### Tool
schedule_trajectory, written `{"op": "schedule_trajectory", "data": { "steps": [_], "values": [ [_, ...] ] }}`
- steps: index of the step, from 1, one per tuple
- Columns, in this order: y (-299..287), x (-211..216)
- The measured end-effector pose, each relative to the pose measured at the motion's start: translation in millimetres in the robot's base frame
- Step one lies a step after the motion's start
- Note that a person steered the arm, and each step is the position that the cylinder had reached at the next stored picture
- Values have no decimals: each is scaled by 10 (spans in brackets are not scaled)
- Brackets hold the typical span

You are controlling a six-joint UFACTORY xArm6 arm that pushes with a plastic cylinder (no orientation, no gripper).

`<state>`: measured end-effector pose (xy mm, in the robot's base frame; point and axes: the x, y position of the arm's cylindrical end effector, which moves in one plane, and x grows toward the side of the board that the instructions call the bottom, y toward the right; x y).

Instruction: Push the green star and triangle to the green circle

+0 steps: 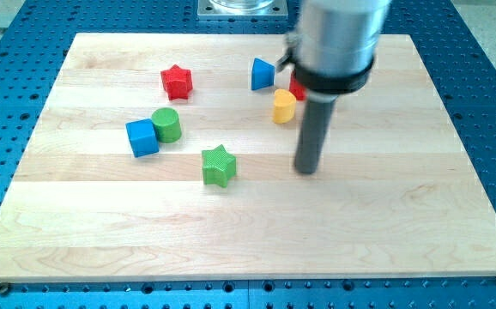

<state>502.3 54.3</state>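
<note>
The green star [219, 165] lies near the board's middle. The green circle [166, 124] stands up and to its left, touching a blue cube [142, 137]. A blue triangle-like block [263, 75] sits near the view's top centre. My tip [306, 169] rests on the board to the right of the green star, about a hundred pixels away, touching no block. No green triangle shows.
A red star [177, 81] lies at the upper left. A yellow block [284, 106] stands just left of the rod, and a red block [297, 87] is partly hidden behind it. The wooden board [248, 240] lies on a blue perforated table.
</note>
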Motion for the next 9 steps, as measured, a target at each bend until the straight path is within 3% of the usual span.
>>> {"op": "schedule_trajectory", "data": {
  "steps": [1, 2, 3, 5, 6, 9],
  "values": [
    [-654, 89],
    [-1472, -125],
    [-1813, -217],
    [-1082, -553],
    [-1081, -1148],
    [-824, -2118]
  ]
}}
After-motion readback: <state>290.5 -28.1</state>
